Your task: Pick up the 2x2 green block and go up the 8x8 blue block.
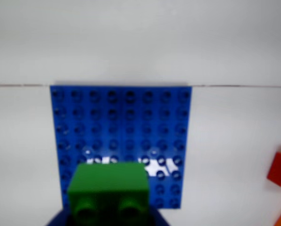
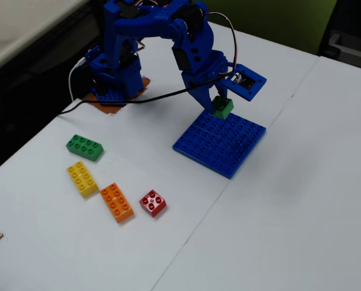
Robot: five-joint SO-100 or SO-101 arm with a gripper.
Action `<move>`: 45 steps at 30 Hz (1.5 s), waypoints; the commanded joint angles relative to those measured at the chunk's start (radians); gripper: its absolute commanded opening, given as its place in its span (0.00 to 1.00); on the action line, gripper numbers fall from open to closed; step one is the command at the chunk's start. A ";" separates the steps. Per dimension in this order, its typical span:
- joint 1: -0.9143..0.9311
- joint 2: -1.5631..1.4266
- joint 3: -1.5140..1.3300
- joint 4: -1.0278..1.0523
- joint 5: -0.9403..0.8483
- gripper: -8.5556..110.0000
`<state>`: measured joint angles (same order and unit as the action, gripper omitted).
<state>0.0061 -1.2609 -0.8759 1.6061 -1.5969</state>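
No text or labels can be read.

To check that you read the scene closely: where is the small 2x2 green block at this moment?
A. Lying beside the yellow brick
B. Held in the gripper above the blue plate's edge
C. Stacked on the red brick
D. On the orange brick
B: the gripper clamps the 2x2 green block over the near edge of the 8x8 blue plate.

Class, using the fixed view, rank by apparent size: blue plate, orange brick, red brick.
1. 8x8 blue block, largest by far.
2. Orange brick, a longer brick.
3. Red brick, small square, smallest.
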 commanded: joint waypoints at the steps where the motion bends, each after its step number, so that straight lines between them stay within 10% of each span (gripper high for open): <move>1: -0.003 -0.066 0.005 -0.018 0.005 0.08; 45: 0.009 -0.149 -0.118 -0.035 -0.012 0.08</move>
<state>0.0092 -1.3499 -0.9925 1.5662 -1.6061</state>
